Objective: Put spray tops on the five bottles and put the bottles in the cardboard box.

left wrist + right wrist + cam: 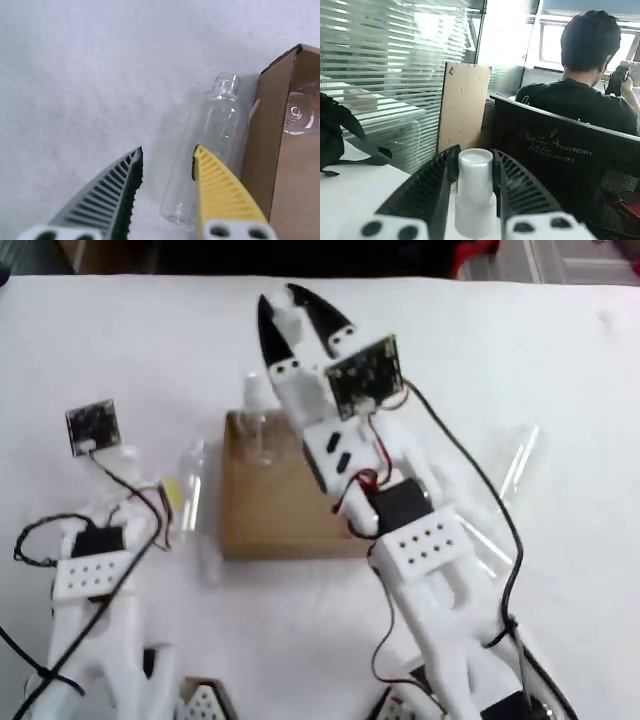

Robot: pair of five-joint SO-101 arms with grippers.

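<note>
The right hand pinches a small white spray top. The left hand is partly open; a clear bottle lies by its yellow finger, beside the cardboard box.

Bare table toward the far-left corner. A bottle lies just beside the box wall, narrowing that side. The right arm overhangs the box.

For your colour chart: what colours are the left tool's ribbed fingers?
One finger yellow, one grey; clearest in left wrist view.
</note>
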